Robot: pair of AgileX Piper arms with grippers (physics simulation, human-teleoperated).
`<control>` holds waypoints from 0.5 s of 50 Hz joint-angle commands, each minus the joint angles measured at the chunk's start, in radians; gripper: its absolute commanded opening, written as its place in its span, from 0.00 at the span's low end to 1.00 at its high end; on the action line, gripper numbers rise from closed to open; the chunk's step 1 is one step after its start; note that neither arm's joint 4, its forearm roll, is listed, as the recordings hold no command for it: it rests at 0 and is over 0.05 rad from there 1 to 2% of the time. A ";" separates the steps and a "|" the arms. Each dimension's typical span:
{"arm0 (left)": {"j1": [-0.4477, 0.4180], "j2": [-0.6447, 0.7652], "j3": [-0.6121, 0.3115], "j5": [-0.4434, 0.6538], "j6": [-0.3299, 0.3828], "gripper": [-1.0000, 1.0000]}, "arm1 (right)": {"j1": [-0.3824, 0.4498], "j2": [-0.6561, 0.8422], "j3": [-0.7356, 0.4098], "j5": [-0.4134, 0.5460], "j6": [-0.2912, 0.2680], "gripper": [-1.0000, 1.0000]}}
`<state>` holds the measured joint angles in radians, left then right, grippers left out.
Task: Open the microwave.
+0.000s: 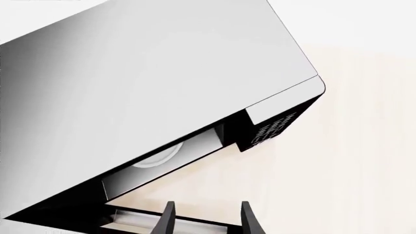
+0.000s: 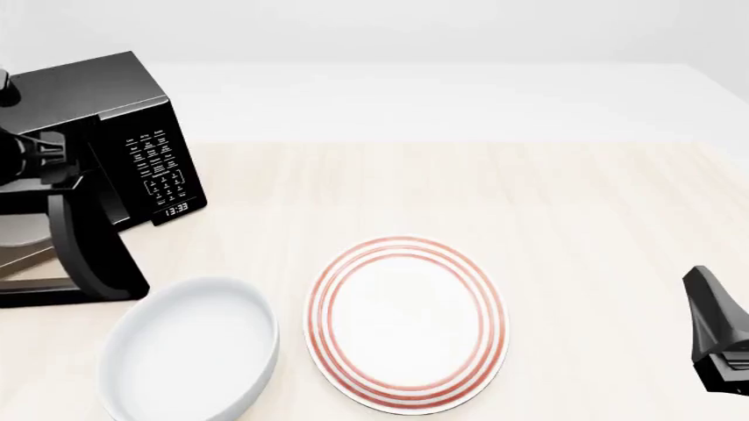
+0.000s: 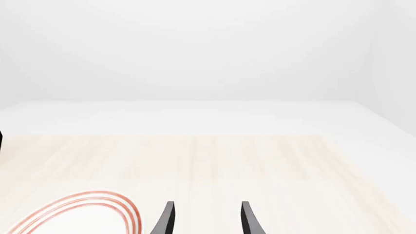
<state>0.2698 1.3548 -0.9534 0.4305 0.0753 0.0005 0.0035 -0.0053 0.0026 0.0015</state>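
Note:
The black microwave (image 2: 146, 149) stands at the table's far left, its keypad panel (image 2: 158, 171) and clock facing right and towards me. Its windowed door (image 2: 88, 250) is swung partly open towards the near side. In the left wrist view I see the microwave's top (image 1: 162, 73), the keypad (image 1: 273, 129), the pale turntable (image 1: 159, 156) through the gap, and the door (image 1: 130, 217) below. My left gripper (image 1: 208, 219) is open, its fingers at the door's free edge. My left arm (image 2: 35, 158) is beside the microwave. My right gripper (image 3: 206, 219) is open and empty at the near right (image 2: 700, 285).
A white bowl (image 2: 188, 351) sits near the front left, just right of the open door. A white plate with red rings (image 2: 404, 324) lies at the front centre; its rim also shows in the right wrist view (image 3: 97, 209). The table top is pale wood.

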 commanded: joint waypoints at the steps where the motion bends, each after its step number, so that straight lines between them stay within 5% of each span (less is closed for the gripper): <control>1: 0.007 0.003 0.027 0.006 0.002 1.00 | 0.000 0.000 0.000 0.000 0.000 1.00; 25: 0.021 -0.059 0.080 0.019 0.006 1.00 | 0.000 0.000 0.000 0.000 0.000 1.00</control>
<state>0.2800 1.3080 -0.9130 0.4399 0.0864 0.0005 0.0035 -0.0053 0.0026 0.0015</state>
